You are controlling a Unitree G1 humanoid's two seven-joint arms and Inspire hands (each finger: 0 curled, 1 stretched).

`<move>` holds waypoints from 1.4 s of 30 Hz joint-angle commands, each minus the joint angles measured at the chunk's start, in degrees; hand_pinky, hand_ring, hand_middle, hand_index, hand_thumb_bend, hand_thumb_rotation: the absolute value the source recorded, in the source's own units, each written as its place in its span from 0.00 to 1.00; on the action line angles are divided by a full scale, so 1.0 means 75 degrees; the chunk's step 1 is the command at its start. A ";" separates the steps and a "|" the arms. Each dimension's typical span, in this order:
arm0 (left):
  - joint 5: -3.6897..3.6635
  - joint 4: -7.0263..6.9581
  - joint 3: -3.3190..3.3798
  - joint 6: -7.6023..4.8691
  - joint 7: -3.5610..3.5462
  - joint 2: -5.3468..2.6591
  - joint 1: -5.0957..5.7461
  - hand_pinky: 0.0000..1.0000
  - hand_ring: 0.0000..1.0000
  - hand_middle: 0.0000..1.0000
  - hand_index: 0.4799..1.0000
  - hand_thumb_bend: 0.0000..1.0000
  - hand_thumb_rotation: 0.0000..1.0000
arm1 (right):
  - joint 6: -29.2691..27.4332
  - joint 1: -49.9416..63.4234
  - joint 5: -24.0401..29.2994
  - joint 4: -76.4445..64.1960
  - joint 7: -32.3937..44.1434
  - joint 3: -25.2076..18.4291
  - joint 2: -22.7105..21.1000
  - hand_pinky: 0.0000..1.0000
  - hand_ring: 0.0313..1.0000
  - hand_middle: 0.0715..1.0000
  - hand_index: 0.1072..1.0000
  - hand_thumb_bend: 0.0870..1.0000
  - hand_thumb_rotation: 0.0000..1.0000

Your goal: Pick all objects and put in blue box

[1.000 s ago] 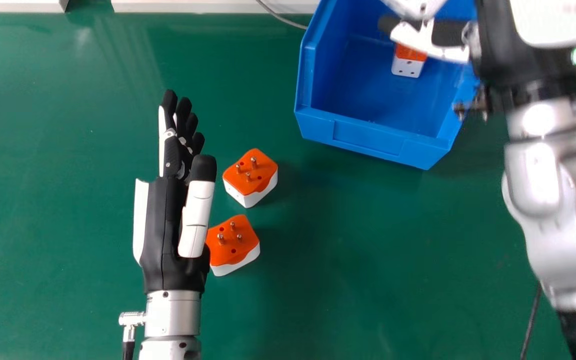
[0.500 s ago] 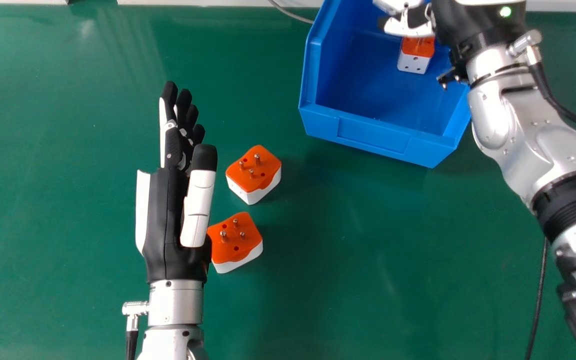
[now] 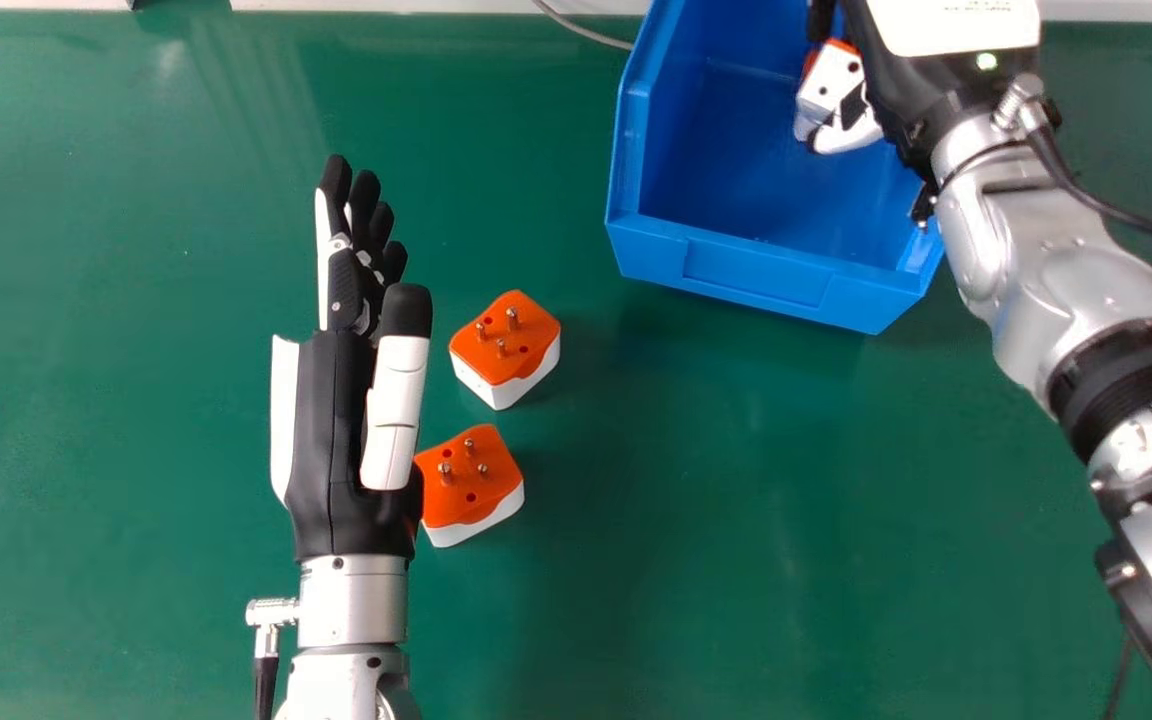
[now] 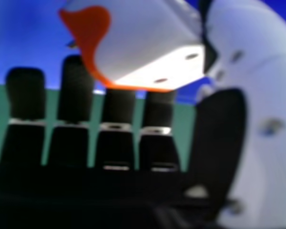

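Clock directions are read on the head view, with twelve at its far edge. The green counter (image 3: 736,580) carries everything. The blue box (image 3: 756,275) sits between one and two o'clock, open side up. The right arm (image 3: 1076,270) slants in from four o'clock across the box's near right corner, its right hand (image 3: 851,135) down inside the walls. That hand holds a tilted orange-and-white adapter (image 4: 143,43) between thumb and fingers, in or just over the box. The left hand (image 3: 311,440) is at nine o'clock, wide, fingers straight, holding nothing. Two more adapters stand pins up on the counter: the farther adapter (image 3: 511,345) towards two o'clock from the left hand, the nearer adapter (image 3: 471,480) towards four, its edge partly behind that hand.

The tilted adapter seems held near the fingertips, so an uneven release could roll it off the thumb or leave it snagged by its pins. Lifting away before it is clear might drag it up the wall, and the forearm, so close to the rim, could nudge the box. Later, the left hand may crowd a reach for the nearer adapter and knock it askew.
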 commanded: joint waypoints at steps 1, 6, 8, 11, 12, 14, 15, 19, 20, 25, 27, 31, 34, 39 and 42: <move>0.0084 -0.0042 -0.0038 -0.0255 0.0000 -0.0309 -0.0110 1.00 1.00 1.00 1.00 0.82 0.88 | 0.0169 -0.0096 0.0007 -0.0560 -0.0010 0.0033 -0.0170 0.28 0.36 0.44 0.49 0.45 0.00; 0.0074 -0.0045 -0.0044 -0.0292 -0.0008 -0.0305 -0.0059 1.00 1.00 1.00 1.00 0.82 0.88 | 0.0267 0.0131 0.0159 -0.1022 -0.0143 -0.0011 -0.0204 0.28 0.36 0.44 0.49 0.45 0.00; 0.0083 -0.0045 -0.0046 -0.0310 -0.0007 -0.0300 -0.0036 1.00 1.00 1.00 1.00 0.82 0.88 | 0.0258 0.0235 0.0189 -0.1223 -0.0259 -0.0031 -0.0234 0.28 0.36 0.44 0.49 0.45 0.00; 0.0054 -0.0110 -0.0061 -0.0270 -0.0028 -0.0296 0.0036 1.00 1.00 1.00 1.00 0.82 0.89 | 0.0167 0.0443 0.0252 -0.1647 -0.0399 -0.0114 -0.0298 0.37 0.48 0.55 0.58 0.56 0.08; 0.0039 -0.0127 -0.0067 -0.0261 -0.0043 -0.0292 0.0058 1.00 1.00 1.00 1.00 0.82 0.89 | 0.0131 0.0521 0.0269 -0.1801 -0.0464 -0.0143 -0.0313 0.37 0.48 0.55 0.58 0.56 0.08; 0.0027 -0.0151 -0.0073 -0.0260 -0.0061 -0.0284 0.0097 1.00 1.00 1.00 1.00 0.82 0.89 | 0.0157 0.0676 0.0241 -0.2129 -0.0509 -0.0159 -0.0342 0.49 0.58 0.64 0.66 0.65 0.20; 0.0030 -0.0160 -0.0073 -0.0261 -0.0061 -0.0282 0.0112 1.00 1.00 1.00 1.00 0.82 0.89 | 0.0172 0.0753 0.0231 -0.2290 -0.0513 -0.0166 -0.0354 0.49 0.58 0.64 0.66 0.65 0.20; 0.0011 -0.0187 -0.0076 -0.0276 -0.0076 -0.0288 0.0167 1.00 1.00 1.00 1.00 0.82 0.89 | 0.0250 0.1173 0.0306 -0.3134 -0.0369 -0.0274 -0.0362 0.49 0.58 0.64 0.66 0.65 0.20; 0.0005 -0.0187 -0.0074 -0.0284 -0.0080 -0.0288 0.0175 1.00 1.00 1.00 1.00 0.82 0.89 | 0.0316 0.1284 0.0319 -0.3370 -0.0270 -0.0287 -0.0369 0.60 0.66 0.71 0.73 0.72 0.32; -0.0050 -0.0259 -0.0088 -0.0252 -0.0159 -0.0258 0.0270 1.00 1.00 1.00 1.00 0.82 0.89 | 0.0476 0.1699 0.0325 -0.4088 -0.0144 -0.0375 -0.0388 0.74 0.79 0.82 0.83 0.82 0.50; -0.0053 -0.0312 -0.0082 -0.0230 -0.0176 -0.0264 0.0322 1.00 1.00 1.00 1.00 0.82 0.89 | 0.0523 0.1839 0.0301 -0.4334 -0.0167 -0.0414 -0.0403 0.79 0.83 0.85 0.86 0.86 0.57; -0.0057 -0.0415 -0.0081 -0.0203 -0.0182 -0.0289 0.0433 1.00 1.00 1.00 1.00 0.82 0.89 | 0.0514 0.2436 0.0491 -0.5456 0.0316 -0.0612 -0.0417 0.83 0.86 0.88 0.89 0.89 0.63; -0.0063 -0.0539 -0.0108 -0.0178 -0.0212 -0.0276 0.0552 1.00 1.00 1.00 1.00 0.82 0.89 | 0.0745 0.3207 0.0917 -0.7062 0.1774 -0.0750 -0.0495 0.87 0.89 0.91 0.91 0.91 0.68; -0.0078 -0.0717 -0.0122 -0.0131 -0.0253 -0.0211 0.0757 1.00 1.00 1.00 1.00 0.82 0.88 | 0.1863 0.4172 0.1731 -0.9803 0.5627 -0.0702 -0.1043 0.92 0.93 0.94 0.94 0.94 0.73; -0.0067 -0.0857 -0.0128 -0.0104 -0.0248 -0.0188 0.0881 1.00 1.00 1.00 1.00 0.82 0.88 | 0.2345 0.4637 0.1857 -1.0839 0.6927 -0.0680 -0.1262 0.92 0.93 0.94 0.94 0.94 0.73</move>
